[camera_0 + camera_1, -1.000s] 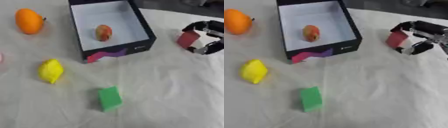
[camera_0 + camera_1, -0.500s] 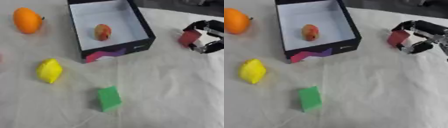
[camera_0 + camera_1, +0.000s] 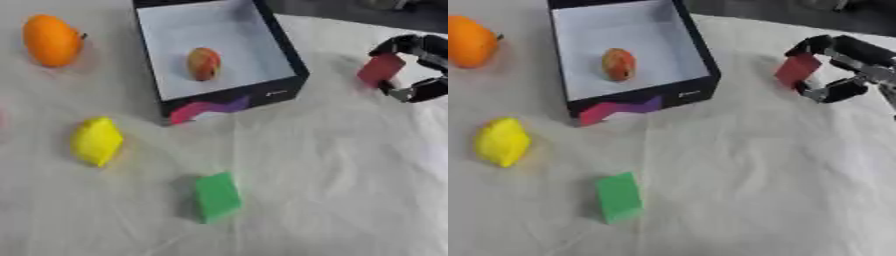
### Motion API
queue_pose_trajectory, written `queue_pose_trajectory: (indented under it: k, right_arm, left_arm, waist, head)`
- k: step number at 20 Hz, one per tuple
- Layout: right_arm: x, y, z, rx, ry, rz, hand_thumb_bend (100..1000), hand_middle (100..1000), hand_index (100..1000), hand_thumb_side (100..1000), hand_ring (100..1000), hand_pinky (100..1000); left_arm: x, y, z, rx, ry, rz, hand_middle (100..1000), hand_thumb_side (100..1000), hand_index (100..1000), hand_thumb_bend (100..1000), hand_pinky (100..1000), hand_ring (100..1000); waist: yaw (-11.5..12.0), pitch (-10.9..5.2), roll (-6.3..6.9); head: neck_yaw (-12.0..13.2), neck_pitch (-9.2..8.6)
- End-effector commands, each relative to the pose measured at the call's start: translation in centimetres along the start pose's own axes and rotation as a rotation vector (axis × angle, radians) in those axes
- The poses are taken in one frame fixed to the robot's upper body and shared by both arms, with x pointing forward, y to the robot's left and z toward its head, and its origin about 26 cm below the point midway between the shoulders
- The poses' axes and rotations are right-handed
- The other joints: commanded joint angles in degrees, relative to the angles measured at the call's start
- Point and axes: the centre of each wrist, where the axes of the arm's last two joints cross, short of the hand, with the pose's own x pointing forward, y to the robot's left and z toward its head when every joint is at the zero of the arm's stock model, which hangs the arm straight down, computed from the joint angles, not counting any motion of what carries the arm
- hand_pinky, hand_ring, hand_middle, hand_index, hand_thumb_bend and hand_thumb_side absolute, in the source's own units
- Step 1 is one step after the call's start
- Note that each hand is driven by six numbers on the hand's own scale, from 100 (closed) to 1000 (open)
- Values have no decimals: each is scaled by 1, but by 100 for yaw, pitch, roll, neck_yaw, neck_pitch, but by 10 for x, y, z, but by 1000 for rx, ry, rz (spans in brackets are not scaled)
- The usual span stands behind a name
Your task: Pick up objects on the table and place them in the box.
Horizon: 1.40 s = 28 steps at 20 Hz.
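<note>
Lying nearest on the counter (image 3: 332,190), a green block (image 3: 619,197) rests flat with its long axis running roughly near to far, tilted a little to the left at its far end. Further back on the left sits a yellow lemon-shaped fruit (image 3: 95,141), its long axis also running mostly near to far. Beyond them stands the box (image 3: 293,65), black outside with a pink and purple patch on its near wall and a white floor, its long sides running away from the camera and leaning slightly left. A small reddish-orange fruit (image 3: 203,63) lies inside it, upright along that same direction. An orange fruit (image 3: 52,40) rests at the far left, well apart from the box. A wrinkled white cloth covers the counter; its far edge meets a dark background. At the right, the right robot hand (image 3: 837,67) hangs above the cloth, fingers curled round a red block (image 3: 798,70), which is tilted.
</note>
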Motion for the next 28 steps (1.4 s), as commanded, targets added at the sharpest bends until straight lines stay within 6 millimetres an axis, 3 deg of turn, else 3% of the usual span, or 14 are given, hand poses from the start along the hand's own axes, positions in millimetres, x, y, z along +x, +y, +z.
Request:
queue_pose_trajectory:
  k: [1, 8, 14, 20, 28]
  right_arm:
    - [0, -30, -1, -54, -4, 35, 100, 665, 806, 220, 712, 720]
    - [14, -58, -36, -139, -78, 5, 143, 655, 800, 173, 705, 714]
    - [44, -74, -102, -167, -220, -36, 151, 650, 800, 131, 700, 710]
    - [77, -72, -161, -148, -323, -78, 166, 652, 799, 131, 700, 710]
    - [93, -56, -192, -134, -312, -91, 140, 647, 796, 128, 697, 705]
  left_arm:
    - [5, 4, 0, -3, -18, -19, 593, 867, 717, 100, 874, 739]
    - [1, 6, 4, -3, 2, -22, 593, 859, 717, 100, 876, 739]
    - [-1, 4, 5, -21, 14, -12, 593, 851, 716, 100, 877, 740]
    - [-1, -2, 2, -49, 12, 14, 593, 851, 716, 100, 878, 741]
    - [2, -6, -2, -71, -2, 32, 593, 851, 716, 100, 880, 741]
  waist:
    - [-33, -197, 9]
    - [-137, -412, 73]
    - [-119, -624, 120]
    - [25, -714, 102]
    - [236, -679, 62]
  head:
    - [25, 59]
    - [28, 251]
    - [39, 368]
    - [-66, 406]
    - [-244, 390]
